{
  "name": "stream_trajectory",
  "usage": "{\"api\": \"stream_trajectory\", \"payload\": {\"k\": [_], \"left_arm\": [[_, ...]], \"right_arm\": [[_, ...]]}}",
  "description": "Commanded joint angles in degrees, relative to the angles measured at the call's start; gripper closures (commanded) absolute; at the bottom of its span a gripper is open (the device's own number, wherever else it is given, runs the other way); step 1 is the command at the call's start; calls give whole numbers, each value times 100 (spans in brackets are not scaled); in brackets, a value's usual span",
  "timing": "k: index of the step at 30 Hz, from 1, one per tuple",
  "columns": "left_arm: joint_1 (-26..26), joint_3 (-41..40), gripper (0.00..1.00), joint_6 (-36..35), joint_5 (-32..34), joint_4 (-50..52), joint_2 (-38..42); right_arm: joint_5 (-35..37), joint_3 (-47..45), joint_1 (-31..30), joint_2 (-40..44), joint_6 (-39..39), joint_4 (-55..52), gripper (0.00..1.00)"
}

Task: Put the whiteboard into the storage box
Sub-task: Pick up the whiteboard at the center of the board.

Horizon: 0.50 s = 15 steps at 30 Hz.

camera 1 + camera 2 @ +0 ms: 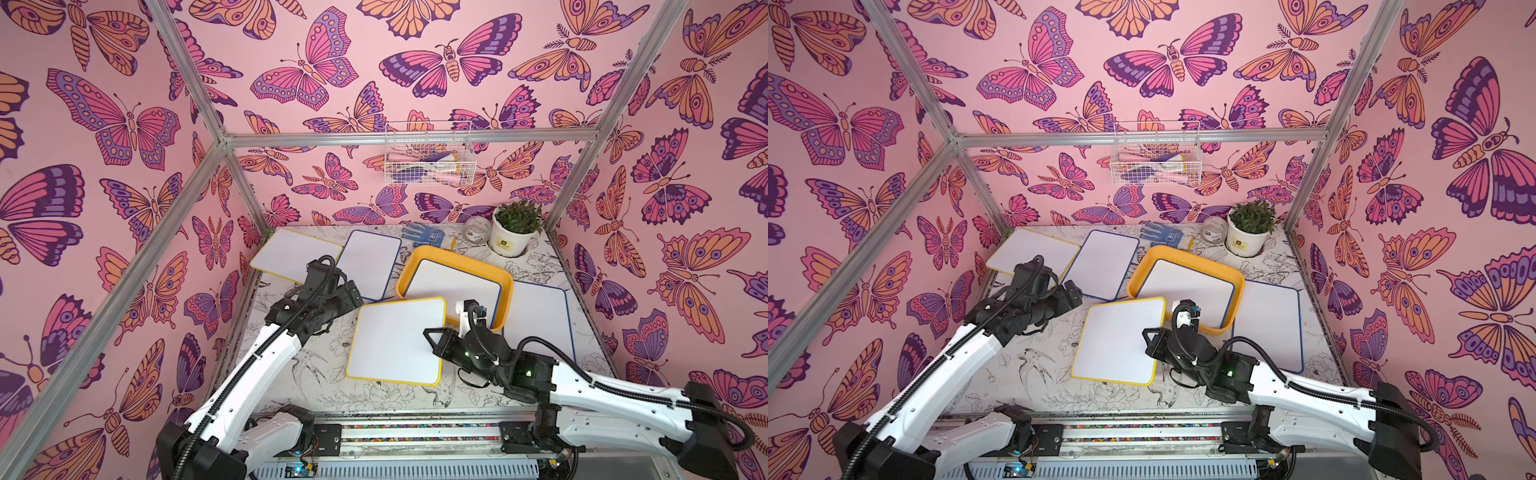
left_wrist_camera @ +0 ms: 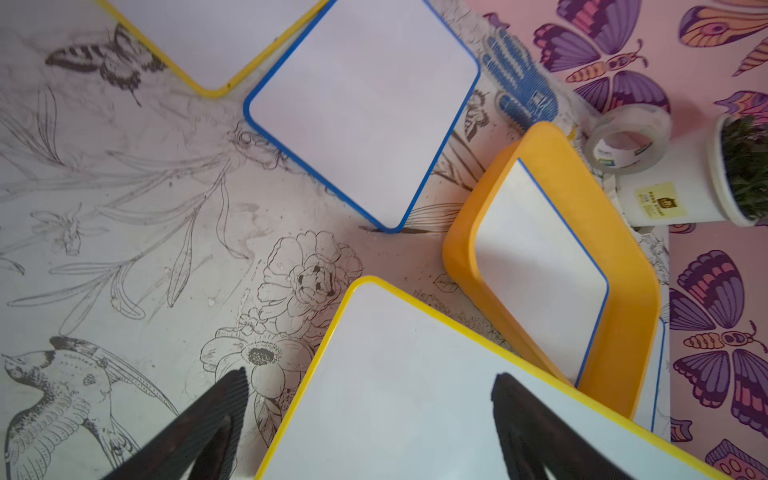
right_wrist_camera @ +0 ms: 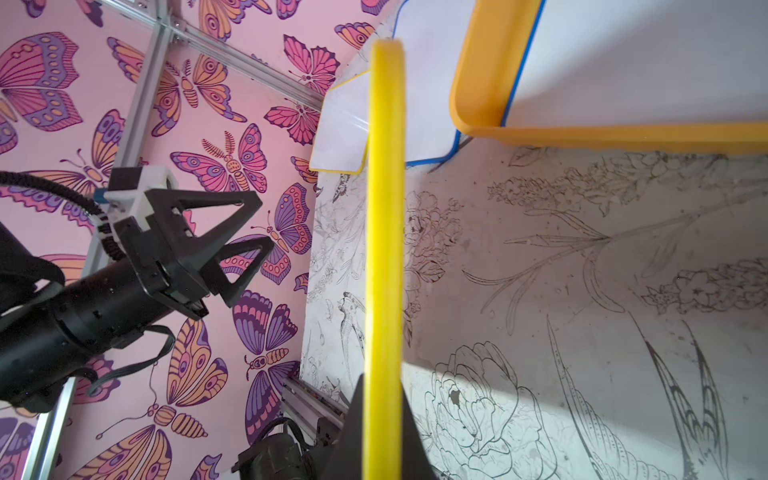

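A yellow-framed whiteboard (image 1: 395, 340) (image 1: 1117, 340) is held up off the table, its far corner over the near rim of the yellow-orange storage box (image 1: 440, 252) (image 1: 1183, 251). My right gripper (image 1: 429, 337) (image 3: 384, 382) is shut on the board's right edge, which shows edge-on as a yellow strip (image 3: 384, 208) in the right wrist view. A blue-framed whiteboard (image 1: 457, 286) lies inside the box. My left gripper (image 1: 351, 294) (image 2: 370, 374) (image 3: 266, 222) hangs open left of the held board and touches nothing. In the left wrist view the held board (image 2: 415, 395) lies under its jaws beside the box (image 2: 457, 257).
More whiteboards lie flat: a yellow-framed one (image 1: 295, 253) at the back left, a blue-framed one (image 1: 368, 266) beside it, another (image 1: 540, 324) right of the box. A blue glove (image 1: 424, 235), tape roll (image 1: 477, 230) and potted plant (image 1: 511, 237) stand behind. A wire basket (image 1: 428, 158) hangs on the wall.
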<state>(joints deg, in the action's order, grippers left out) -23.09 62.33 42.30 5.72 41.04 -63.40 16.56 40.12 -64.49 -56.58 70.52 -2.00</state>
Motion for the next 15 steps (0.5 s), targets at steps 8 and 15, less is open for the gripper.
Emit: {"api": "stream_trajectory", "payload": {"k": [8, 15], "left_arm": [[-190, 1617, 0, -1489, 446, 583, -419], [-535, 1968, 0, -2700, 229, 473, -741]], "right_arm": [[-607, 878, 1177, 643, -798, -293, 100], [-1148, 1036, 2335, 813, -847, -415, 100]]}}
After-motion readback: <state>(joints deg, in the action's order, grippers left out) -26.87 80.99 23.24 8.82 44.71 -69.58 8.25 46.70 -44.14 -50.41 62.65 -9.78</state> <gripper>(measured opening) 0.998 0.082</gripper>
